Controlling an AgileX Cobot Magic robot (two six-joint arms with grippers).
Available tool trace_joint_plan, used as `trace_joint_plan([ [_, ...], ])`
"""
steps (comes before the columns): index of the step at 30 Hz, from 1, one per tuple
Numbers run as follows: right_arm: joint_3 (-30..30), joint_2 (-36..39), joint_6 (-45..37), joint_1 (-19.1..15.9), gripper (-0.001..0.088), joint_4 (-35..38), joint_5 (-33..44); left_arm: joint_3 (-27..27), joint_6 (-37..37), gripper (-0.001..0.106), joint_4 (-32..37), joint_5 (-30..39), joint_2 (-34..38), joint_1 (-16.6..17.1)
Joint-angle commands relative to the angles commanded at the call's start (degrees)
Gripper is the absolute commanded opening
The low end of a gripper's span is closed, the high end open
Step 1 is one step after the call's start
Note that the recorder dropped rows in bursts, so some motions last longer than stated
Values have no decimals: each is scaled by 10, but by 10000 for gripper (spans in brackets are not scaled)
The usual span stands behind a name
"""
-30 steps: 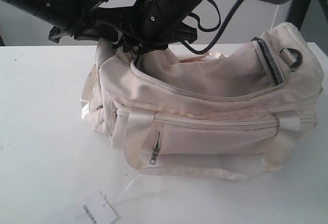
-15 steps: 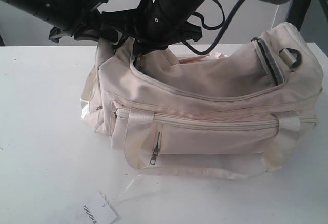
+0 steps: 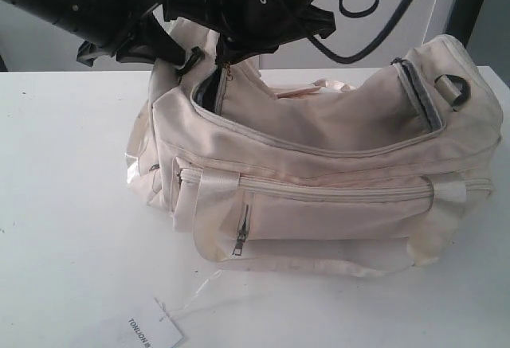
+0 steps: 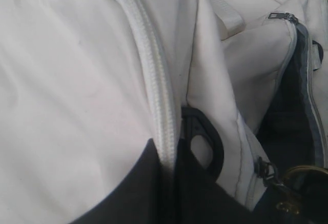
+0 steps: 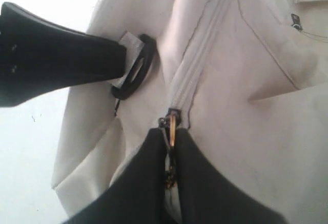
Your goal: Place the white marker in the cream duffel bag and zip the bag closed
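Note:
The cream duffel bag (image 3: 319,173) lies on the white table (image 3: 64,205) with its left end pulled upward. My right gripper (image 3: 225,60) is shut on the gold ring zipper pull (image 5: 172,124) at that end of the top zip. My left gripper (image 3: 177,55) is shut on a ribbed cream strip (image 4: 154,80) of the bag beside the black end buckle (image 4: 202,142). A sliver of dark lining (image 3: 209,93) shows just under the pull. The white marker is out of view.
A white paper tag printed TONLION (image 3: 147,332) lies on a thin string near the table's front edge, left of centre. The second black buckle (image 3: 456,87) sits at the bag's right end. The front pocket zip (image 3: 241,232) faces the camera.
The right gripper has shut on the zipper pull and risen, lifting the bag's left top corner. The left arm has stayed where it was.

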Motion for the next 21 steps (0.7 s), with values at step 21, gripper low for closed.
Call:
trace_joint_plan([
  [21,8,31,-105,1,0,119,82,1,-3,0,-16,-6,22,0],
])
